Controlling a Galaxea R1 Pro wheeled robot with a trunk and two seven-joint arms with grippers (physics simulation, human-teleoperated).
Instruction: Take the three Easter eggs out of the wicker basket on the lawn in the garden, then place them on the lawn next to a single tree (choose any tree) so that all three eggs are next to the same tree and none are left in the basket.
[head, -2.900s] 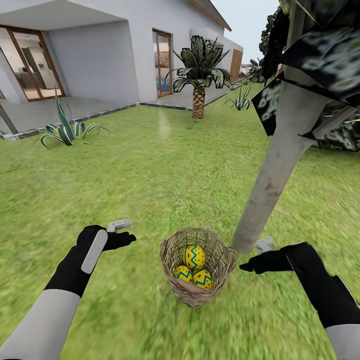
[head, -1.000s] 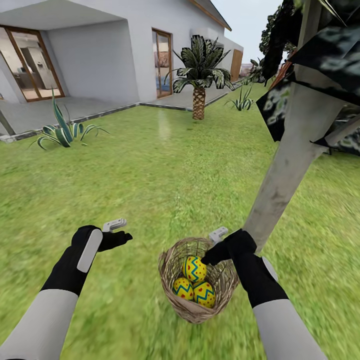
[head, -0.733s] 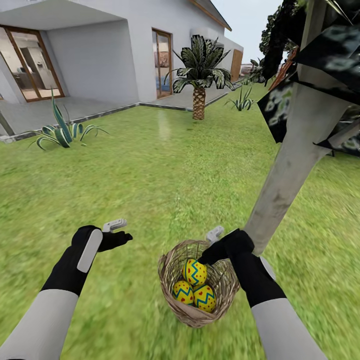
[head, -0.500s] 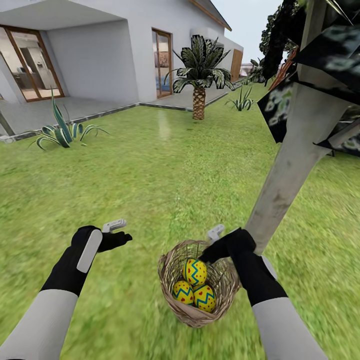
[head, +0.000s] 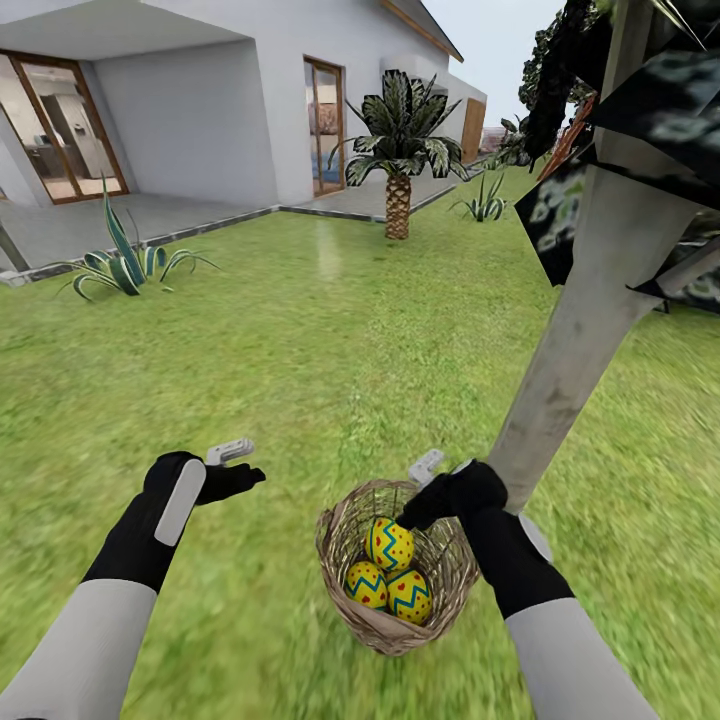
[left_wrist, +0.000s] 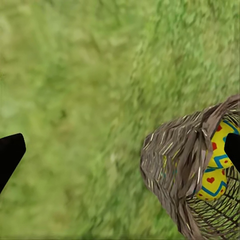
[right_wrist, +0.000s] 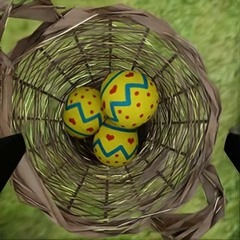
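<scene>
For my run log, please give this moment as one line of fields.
stage: reaching for eggs | right gripper: open, above wicker basket | left gripper: open, over lawn | Easter eggs: three in basket | tree: beside basket

White house (head: 210, 90), palm (head: 398, 140), spiky agave (head: 125, 260) beside grey paved patio (head: 90, 228)

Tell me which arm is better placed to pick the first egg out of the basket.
The right. Its pincer hangs open over the basket, looking straight down on the three eggs. The left pincer sits off to the side over grass.
</scene>
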